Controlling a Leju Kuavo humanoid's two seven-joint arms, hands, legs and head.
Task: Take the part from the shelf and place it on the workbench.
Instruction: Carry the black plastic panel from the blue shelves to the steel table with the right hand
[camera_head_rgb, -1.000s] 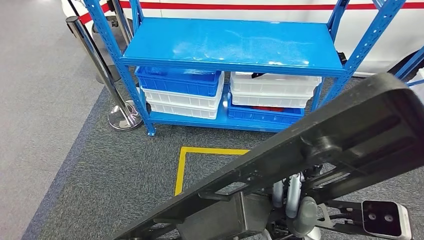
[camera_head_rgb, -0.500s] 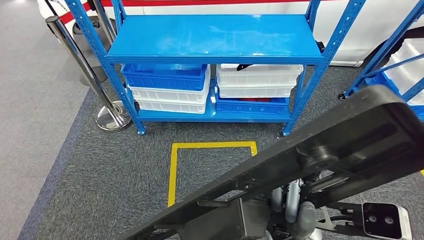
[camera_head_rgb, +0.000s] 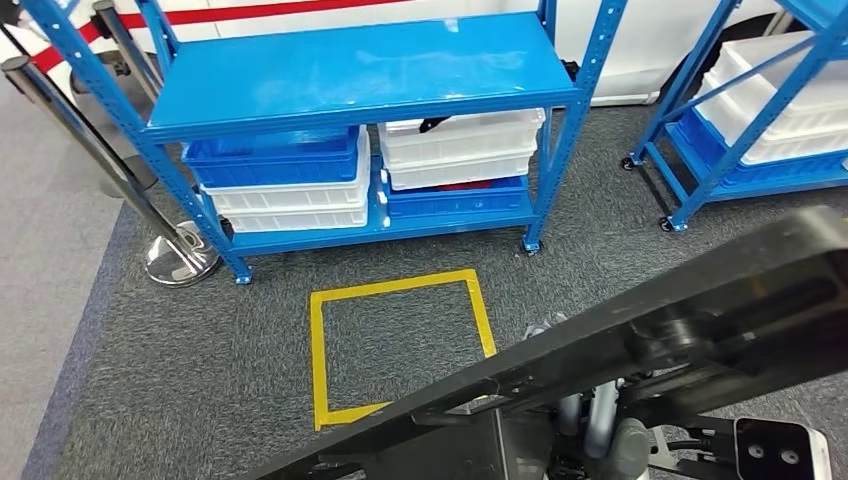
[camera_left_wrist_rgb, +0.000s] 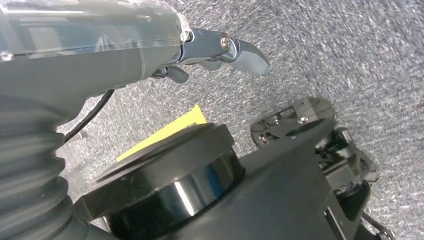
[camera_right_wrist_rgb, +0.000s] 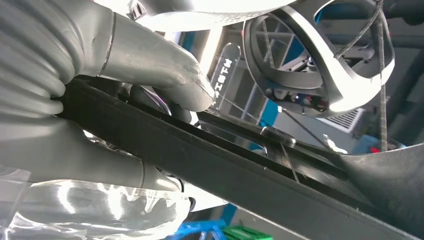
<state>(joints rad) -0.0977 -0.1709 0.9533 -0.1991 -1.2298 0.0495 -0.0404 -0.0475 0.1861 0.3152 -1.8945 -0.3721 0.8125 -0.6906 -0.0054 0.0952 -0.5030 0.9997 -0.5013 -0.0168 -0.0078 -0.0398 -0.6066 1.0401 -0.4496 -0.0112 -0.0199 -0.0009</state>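
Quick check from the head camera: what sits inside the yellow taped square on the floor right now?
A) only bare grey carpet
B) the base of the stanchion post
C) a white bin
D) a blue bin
A: the yellow taped square encloses only grey carpet; the white bins and blue bins sit in the blue shelf, and the stanchion base stands off to the side.

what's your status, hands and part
Right robot hand grips the long black part. Left robot hand beside the part, grip unclear. Blue shelf ahead, no workbench seen.
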